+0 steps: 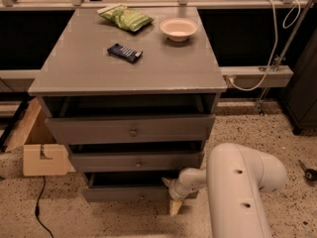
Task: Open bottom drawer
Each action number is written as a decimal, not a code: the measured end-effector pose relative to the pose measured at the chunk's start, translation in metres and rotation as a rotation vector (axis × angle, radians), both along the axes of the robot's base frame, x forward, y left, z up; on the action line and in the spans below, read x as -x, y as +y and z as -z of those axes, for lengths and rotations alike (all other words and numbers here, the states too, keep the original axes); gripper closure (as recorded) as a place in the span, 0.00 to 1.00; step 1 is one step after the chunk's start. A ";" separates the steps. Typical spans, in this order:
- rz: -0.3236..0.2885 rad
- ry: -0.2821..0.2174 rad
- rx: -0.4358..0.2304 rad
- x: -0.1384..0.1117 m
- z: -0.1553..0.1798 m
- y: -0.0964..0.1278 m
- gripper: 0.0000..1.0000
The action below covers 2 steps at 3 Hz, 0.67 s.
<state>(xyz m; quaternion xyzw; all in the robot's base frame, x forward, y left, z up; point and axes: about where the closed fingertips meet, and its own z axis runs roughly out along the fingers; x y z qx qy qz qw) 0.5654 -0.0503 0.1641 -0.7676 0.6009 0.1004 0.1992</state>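
Note:
The grey cabinet has three drawers. The bottom drawer is the slimmest, with a small round knob, and it stands pulled out a little, a dark gap above its front. My gripper is low by the floor at the right end of the bottom drawer's front, reaching in from the white arm. One pale finger points down toward the floor beside the drawer's right corner. The mid drawer and top drawer also stand slightly out.
On the cabinet top lie a green snack bag, a dark bar wrapper and a white bowl. A cardboard box stands on the floor at the left, with a black cable. A white cable hangs at the right.

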 end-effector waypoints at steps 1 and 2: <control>-0.018 0.031 0.055 0.008 0.005 0.011 0.00; -0.036 0.065 0.099 0.018 0.008 0.020 0.17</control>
